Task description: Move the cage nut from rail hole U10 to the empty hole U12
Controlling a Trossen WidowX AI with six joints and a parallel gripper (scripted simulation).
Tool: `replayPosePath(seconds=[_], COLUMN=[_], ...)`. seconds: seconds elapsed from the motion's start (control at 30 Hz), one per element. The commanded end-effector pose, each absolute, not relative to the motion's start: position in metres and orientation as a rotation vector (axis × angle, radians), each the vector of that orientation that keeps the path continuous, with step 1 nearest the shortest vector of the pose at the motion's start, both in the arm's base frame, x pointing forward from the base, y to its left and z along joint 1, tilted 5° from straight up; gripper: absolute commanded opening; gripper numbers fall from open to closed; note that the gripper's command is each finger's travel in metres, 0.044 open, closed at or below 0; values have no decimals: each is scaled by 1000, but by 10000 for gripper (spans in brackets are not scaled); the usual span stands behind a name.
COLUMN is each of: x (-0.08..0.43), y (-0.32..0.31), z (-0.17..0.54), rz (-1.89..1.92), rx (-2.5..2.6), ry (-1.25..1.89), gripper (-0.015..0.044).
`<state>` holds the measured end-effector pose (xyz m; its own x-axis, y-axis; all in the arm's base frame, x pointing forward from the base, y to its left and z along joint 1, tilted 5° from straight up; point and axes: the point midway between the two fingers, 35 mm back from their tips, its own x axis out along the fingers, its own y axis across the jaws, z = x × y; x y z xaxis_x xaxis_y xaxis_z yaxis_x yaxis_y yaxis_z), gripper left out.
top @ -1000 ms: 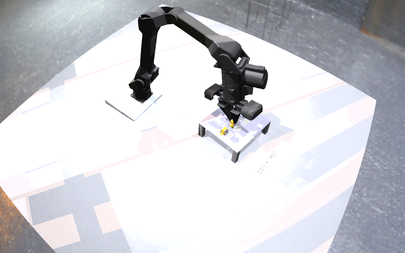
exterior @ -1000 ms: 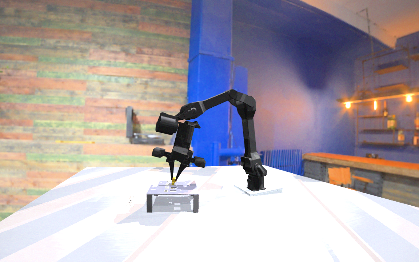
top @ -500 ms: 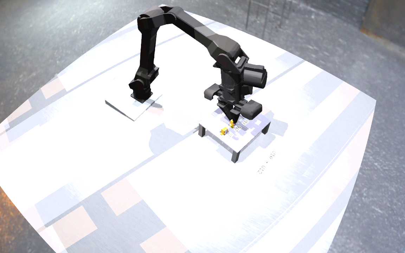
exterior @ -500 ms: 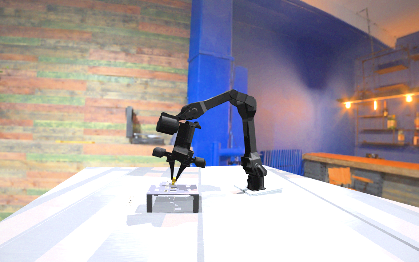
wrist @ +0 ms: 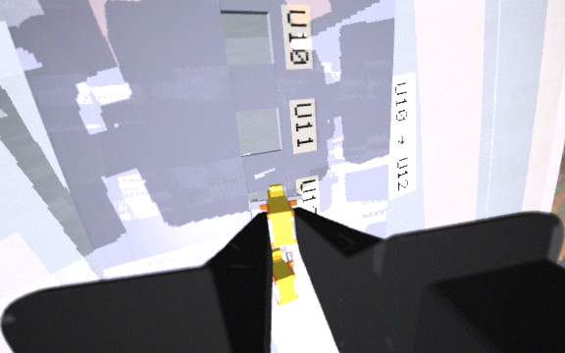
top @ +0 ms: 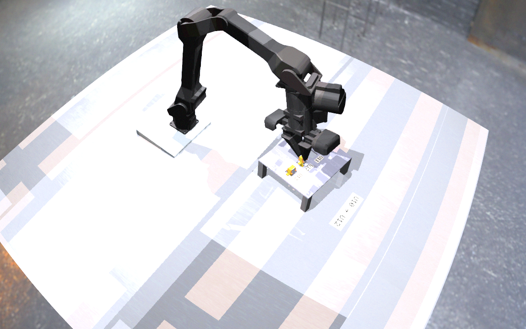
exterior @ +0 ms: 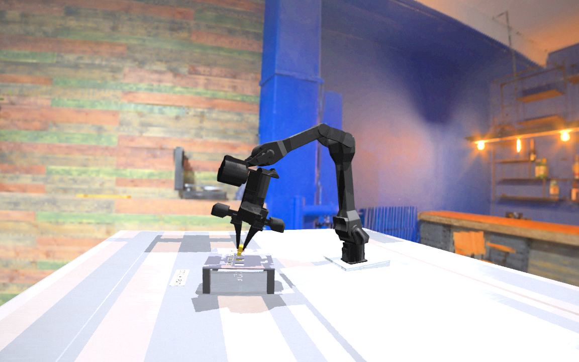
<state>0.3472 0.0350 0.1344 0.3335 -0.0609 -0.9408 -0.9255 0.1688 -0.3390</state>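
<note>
My gripper [top: 302, 157] [exterior: 240, 247] [wrist: 282, 212] is shut on a yellow cage nut [top: 301, 162] [exterior: 239, 253] [wrist: 282, 229] over hole U12 of the rail plate [top: 312, 187] [wrist: 165, 118]. The nut stands up from the plate, with small orange parts showing at its sides. The fingers and the nut cover most of U12; whether its lower edge is in the hole, and how its spring wings stand, cannot be seen. Hole U10 [wrist: 248, 46] and hole U11 [wrist: 260, 131] are empty. The other yellow nut [top: 290, 170] [wrist: 285, 288] sits close by, beyond U12.
The rail plate stands on dark legs [top: 306, 203] [exterior: 206, 281]. A card [top: 345, 211] [wrist: 402, 134] reading U10 → U12 lies on the table beside it. The arm's base [top: 184, 122] [exterior: 354, 253] stands on a pale slab away from the plate.
</note>
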Motion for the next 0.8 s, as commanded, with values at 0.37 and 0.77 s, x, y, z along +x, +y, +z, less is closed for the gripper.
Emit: replayPosePath(seconds=[0.37,0.77], x=[346,346], y=[35,35], z=[137,136], rz=[788,780], rx=[-1251,-1255], ry=[1038,1031], gripper=[31,31])
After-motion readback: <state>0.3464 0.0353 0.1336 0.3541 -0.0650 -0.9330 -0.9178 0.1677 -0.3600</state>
